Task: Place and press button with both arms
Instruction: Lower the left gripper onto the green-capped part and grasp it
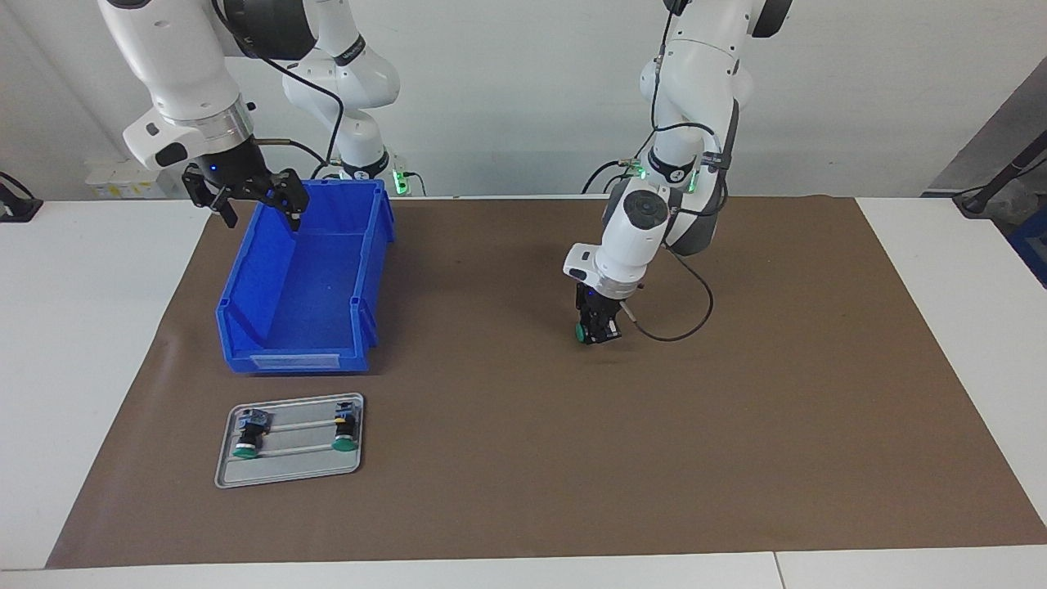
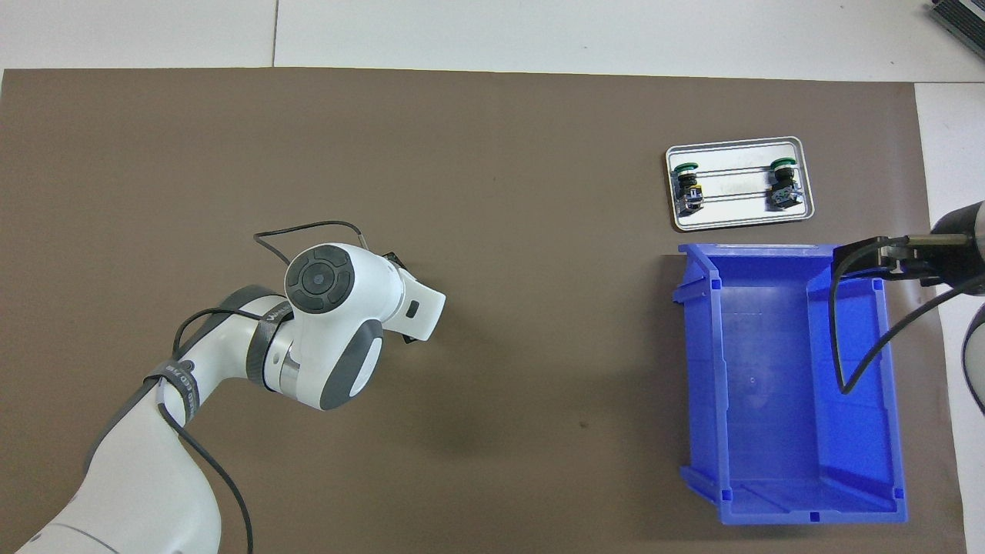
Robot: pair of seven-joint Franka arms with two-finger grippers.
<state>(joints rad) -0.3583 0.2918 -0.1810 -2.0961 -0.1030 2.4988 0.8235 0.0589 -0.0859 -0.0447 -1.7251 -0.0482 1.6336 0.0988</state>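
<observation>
Reaching down to the middle of the brown mat (image 1: 736,425) that covers the desk (image 1: 90,343), the left gripper (image 1: 595,331) stands at the surface with its fingers around the button (image 1: 582,332), whose green cap shows at the fingertips; whether the fingers already pinch it or only bracket it cannot be told, and in the overhead view the arm's own wrist hides both gripper and button. Hanging over the rim of the blue bin (image 1: 304,286) at the right arm's end of the mat, near the robots' edge, the right gripper (image 1: 260,204) has its fingers spread wide and holds nothing. Lying just beside the bin's open front, toward the desk edge away from the robots, a grey metal tray (image 1: 288,468) carries two other green-capped switches (image 1: 247,432), one near each short end, well apart from the button at the mat's centre
</observation>
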